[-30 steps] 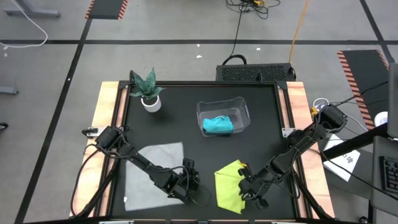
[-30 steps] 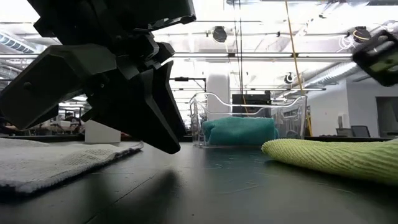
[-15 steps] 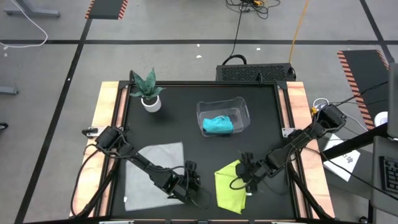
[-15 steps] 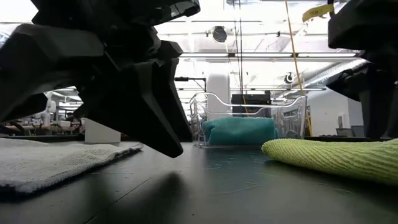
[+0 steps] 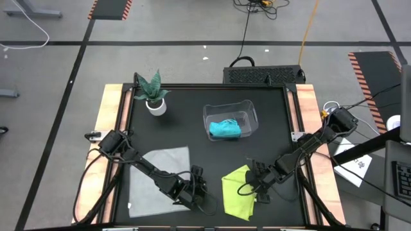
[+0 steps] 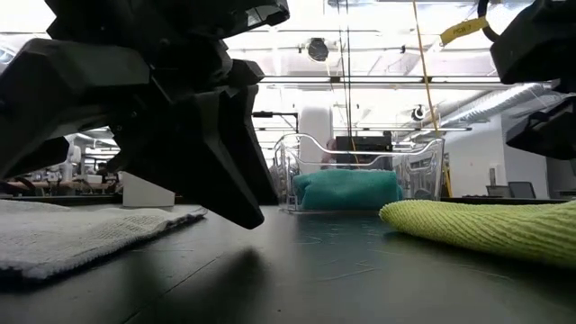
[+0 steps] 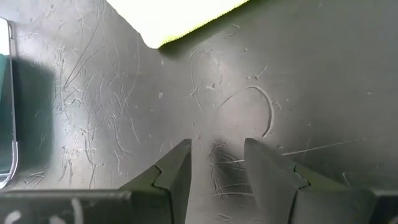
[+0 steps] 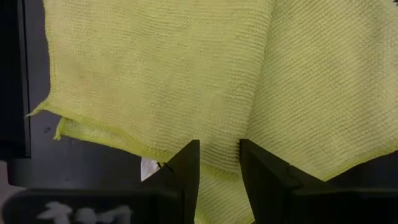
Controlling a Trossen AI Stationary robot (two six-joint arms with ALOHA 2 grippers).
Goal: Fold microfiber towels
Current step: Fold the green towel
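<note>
The yellow-green towel lies on the black table near its front edge, one part folded over another. My right gripper hangs open above it, clear of the cloth, and shows high up in the low view. The light grey towel lies flat at the front left. My left gripper stands open over bare table between the two towels, close to the surface. The teal towel lies bunched in the clear bin.
A small potted plant stands at the far left of the table. The clear bin sits at the middle back. Wooden rails run along the table's left and right sides. Bare black surface lies between the bin and the towels.
My right gripper has moved from the yellow-green towel's near right side toward the table's far edge, over the towel's far part, and has rolled about its own pointing line. The towels have stayed where they were.
</note>
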